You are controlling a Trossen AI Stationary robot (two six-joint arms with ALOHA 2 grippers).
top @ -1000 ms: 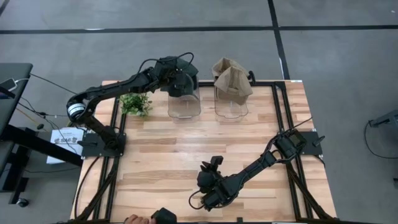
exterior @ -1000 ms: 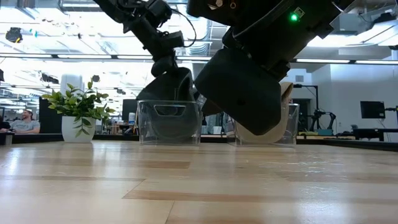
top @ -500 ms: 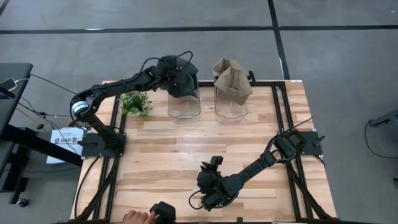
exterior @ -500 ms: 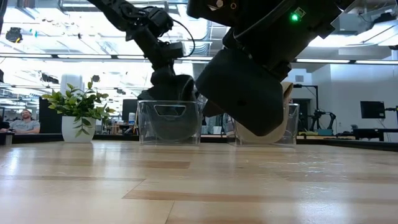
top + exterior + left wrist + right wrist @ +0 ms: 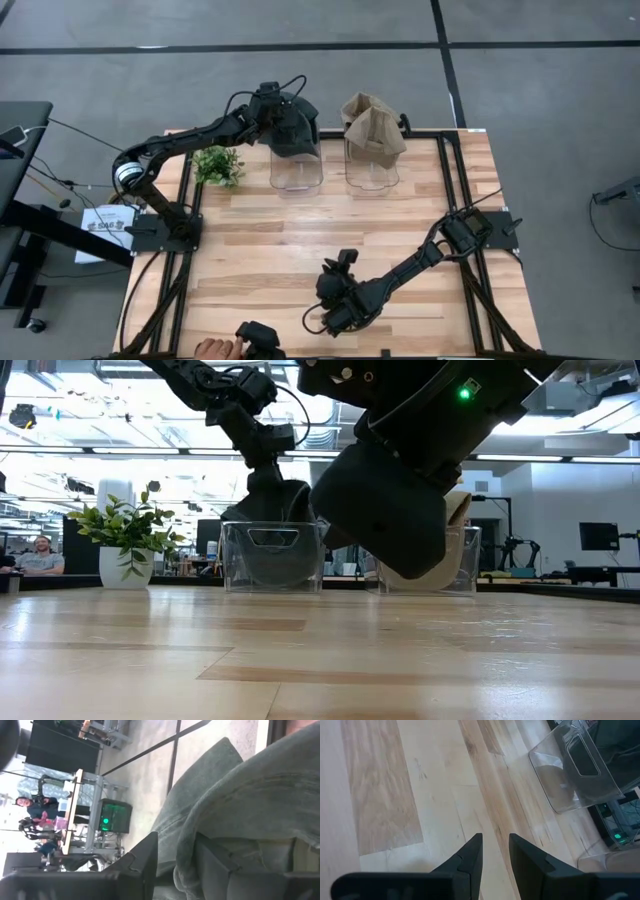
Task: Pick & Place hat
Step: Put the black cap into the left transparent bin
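A dark grey hat (image 5: 296, 136) sits in the left clear bin (image 5: 297, 172) at the table's far side, its top above the rim (image 5: 275, 510). My left gripper (image 5: 177, 862) is at the hat's far side, open, with a fold of the hat between its fingers. A tan hat (image 5: 372, 122) lies over the right clear bin (image 5: 372, 172). My right gripper (image 5: 496, 851) hovers open low over bare wood near the table's near edge (image 5: 335, 316), with nothing between its fingers. My left gripper has its fingers (image 5: 149, 862) on either side of a fold of the dark hat's cloth (image 5: 186, 855), coming slanting down from the far left. Whether the fingers still touch the cloth, I cannot tell. The hat rests in the bin.
A small potted plant (image 5: 217, 165) stands left of the bins. At the near edge a person's hand (image 5: 214, 349) holds a dark object (image 5: 258, 340). My right arm fills the middle of the low view (image 5: 385, 500). Bare wood lies between the bins and the right gripper.
The dark hat is about where it was, its top still above the bin's rim, and my left gripper has moved a little sideways and turned. At the near edge the person's hand has come further onto the table with the dark object.
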